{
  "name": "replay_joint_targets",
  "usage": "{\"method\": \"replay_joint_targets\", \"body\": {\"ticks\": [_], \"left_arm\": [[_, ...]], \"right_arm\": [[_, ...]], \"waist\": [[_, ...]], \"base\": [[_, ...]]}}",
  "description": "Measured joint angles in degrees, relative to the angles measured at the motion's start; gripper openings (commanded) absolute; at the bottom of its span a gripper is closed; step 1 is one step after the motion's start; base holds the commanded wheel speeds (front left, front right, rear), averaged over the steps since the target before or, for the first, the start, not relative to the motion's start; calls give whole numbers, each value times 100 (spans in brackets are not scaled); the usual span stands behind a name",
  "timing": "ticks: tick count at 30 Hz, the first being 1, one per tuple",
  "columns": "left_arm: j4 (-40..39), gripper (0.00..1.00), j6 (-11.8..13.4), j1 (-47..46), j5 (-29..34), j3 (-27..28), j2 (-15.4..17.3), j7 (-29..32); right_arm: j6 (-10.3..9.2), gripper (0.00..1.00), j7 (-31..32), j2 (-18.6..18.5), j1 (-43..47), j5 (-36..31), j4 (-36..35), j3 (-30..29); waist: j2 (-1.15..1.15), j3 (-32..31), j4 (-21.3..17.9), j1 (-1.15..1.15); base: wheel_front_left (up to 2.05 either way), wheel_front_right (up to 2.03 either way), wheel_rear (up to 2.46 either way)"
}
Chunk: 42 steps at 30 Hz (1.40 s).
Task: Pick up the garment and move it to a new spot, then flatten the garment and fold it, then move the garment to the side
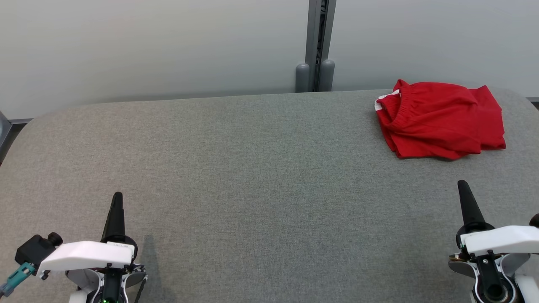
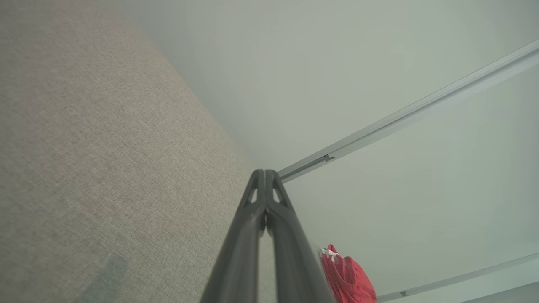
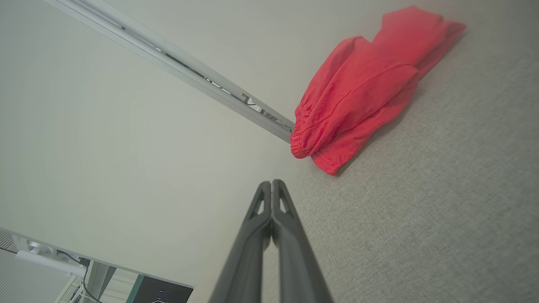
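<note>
The garment (image 1: 440, 119) is a pair of red shorts, lying folded near the table's far right corner. It also appears in the right wrist view as the garment (image 3: 362, 88) ahead and to the right, and in the left wrist view as the garment (image 2: 347, 277) at the bottom. My left gripper (image 1: 117, 196) rests at the lower left, shut and empty; its fingertips (image 2: 266, 173) touch. My right gripper (image 1: 462, 184) sits at the lower right, shut and empty, a short way in front of the garment; its fingertips (image 3: 273, 184) are pressed together.
The grey fabric-covered table (image 1: 252, 168) spreads wide between both grippers. A pale wall with a grey vertical post (image 1: 316, 46) stands behind the far edge. The table's rounded corners fall away at far left and far right.
</note>
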Motion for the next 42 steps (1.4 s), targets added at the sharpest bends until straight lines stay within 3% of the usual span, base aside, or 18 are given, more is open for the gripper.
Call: {"method": "replay_joint_targets", "body": {"ticks": [42], "left_arm": [[243, 0, -134, -461, -1951, 231, 16, 583]], "right_arm": [[-1, 0, 539, 79, -414, 1970, 318, -247]], "waist": [[0, -77, 27, 0]], "base": [[0, 0, 0]]}}
